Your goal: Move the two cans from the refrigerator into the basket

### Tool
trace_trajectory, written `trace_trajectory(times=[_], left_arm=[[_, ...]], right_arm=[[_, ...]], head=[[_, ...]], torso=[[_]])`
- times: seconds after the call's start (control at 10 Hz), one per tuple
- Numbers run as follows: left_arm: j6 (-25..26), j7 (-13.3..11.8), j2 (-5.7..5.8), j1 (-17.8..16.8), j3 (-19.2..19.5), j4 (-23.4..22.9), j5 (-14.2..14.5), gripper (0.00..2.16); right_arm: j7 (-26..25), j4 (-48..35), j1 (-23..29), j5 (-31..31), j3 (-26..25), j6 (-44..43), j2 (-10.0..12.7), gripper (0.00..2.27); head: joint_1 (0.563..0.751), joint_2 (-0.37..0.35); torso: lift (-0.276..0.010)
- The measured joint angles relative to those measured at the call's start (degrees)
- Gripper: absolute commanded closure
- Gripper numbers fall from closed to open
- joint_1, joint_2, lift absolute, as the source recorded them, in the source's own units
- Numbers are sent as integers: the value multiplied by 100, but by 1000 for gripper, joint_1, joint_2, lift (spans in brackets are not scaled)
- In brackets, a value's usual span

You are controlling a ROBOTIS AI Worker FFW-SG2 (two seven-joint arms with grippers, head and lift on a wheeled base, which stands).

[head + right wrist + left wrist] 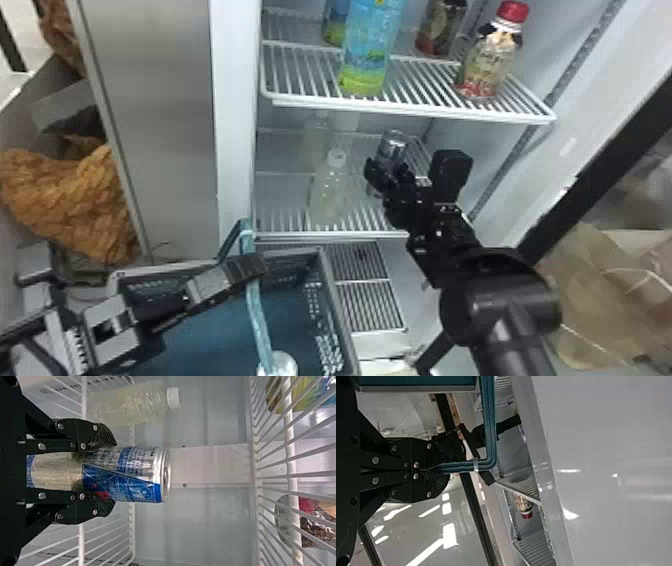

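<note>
On the refrigerator's lower rack, a silver-and-blue can stands with my right gripper around it. From the right wrist view, the can sits between both fingers of my right gripper, which press on its sides. My left gripper is shut on the handle of the blue basket. In the left wrist view, the same handle runs from between the fingertips of my left gripper. A silvery round top, apparently a can, lies inside the basket near the bottom edge.
A clear bottle stands left of the gripped can on the lower rack. The upper rack, holding a blue-green bottle and a red-capped bottle, overhangs it. The refrigerator's side wall rises on the right.
</note>
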Motion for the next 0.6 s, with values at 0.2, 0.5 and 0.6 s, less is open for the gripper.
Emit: trace_trajectory(times=[0.2, 0.5, 0.6], left_arm=[[-4, -1, 11, 11, 7, -1, 11, 1210], [-15, -1, 26, 32, -1, -14, 40, 1210], [-15, -1, 30, 40, -2, -14, 41, 1210]], right_arm=[[18, -525, 410, -192, 0, 94, -89, 1282], [46, -1228, 1089, -365, -142, 166, -164, 1282], [65, -1470, 1339, -374, -284, 213, -175, 1282]], head=[[695, -259], [695, -265], [695, -280]], torso=[[-219], [-219], [-219]])
